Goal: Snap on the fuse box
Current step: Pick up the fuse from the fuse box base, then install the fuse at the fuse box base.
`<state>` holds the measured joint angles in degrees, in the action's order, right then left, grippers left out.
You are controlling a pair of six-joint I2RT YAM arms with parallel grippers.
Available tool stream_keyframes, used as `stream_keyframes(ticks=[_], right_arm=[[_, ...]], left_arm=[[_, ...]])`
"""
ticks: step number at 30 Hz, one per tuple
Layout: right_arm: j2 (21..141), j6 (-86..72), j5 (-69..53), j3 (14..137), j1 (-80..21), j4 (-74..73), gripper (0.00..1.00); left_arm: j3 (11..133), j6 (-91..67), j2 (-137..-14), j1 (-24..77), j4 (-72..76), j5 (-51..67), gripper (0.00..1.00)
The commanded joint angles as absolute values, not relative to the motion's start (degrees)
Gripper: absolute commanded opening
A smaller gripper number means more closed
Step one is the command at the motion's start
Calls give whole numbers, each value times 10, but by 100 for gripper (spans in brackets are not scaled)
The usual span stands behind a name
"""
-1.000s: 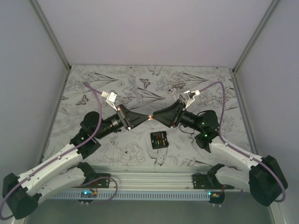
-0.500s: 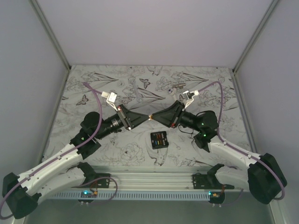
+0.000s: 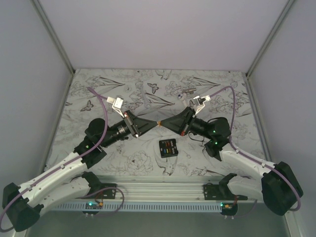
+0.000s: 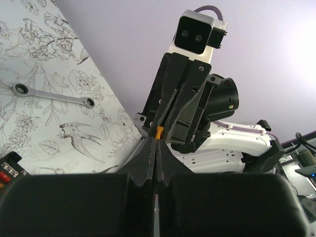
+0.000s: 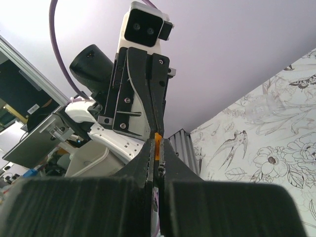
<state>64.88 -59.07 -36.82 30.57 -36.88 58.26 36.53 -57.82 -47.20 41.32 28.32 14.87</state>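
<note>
- Left gripper [image 3: 156, 124] and right gripper [image 3: 162, 123], mid-frame, both clench a tiny orange plastic piece [image 4: 158, 132].
- Small black square plastic fuse box [image 3: 168, 147] lies below centre, ungripped.
- Risk: opposing pulls may flick the piece away.

Left fingers [image 3: 148, 124], right fingers [image 3: 172, 122] closed, tip-to-tip.

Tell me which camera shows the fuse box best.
Top external: the whole fuse box shows, coloured face up. Left wrist catches only one corner at its lower left edge; right wrist shows none of it.
</note>
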Motion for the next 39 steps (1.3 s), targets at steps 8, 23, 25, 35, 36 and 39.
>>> stream_keyframes(ticks=[8, 23, 25, 35, 36, 39], right_arm=[[605, -508, -340, 327, -378, 456, 0], [563, -353, -90, 352, -405, 69, 0], [574, -345, -46, 367, -425, 30, 0], [687, -361, 182, 471, -561, -153, 0], [703, -368, 201, 483, -572, -169, 0], [749, -385, 249, 518, -606, -208, 0]], left_arm=[[342, -555, -452, 419, 288, 117, 23], [317, -430, -383, 360, -39, 15, 66], [321, -419, -386, 356, -74, -2, 72], [300, -388, -470, 351, -101, -73, 96], [300, -384, -485, 351, -103, -82, 98], [305, -383, -506, 349, -113, -110, 100]])
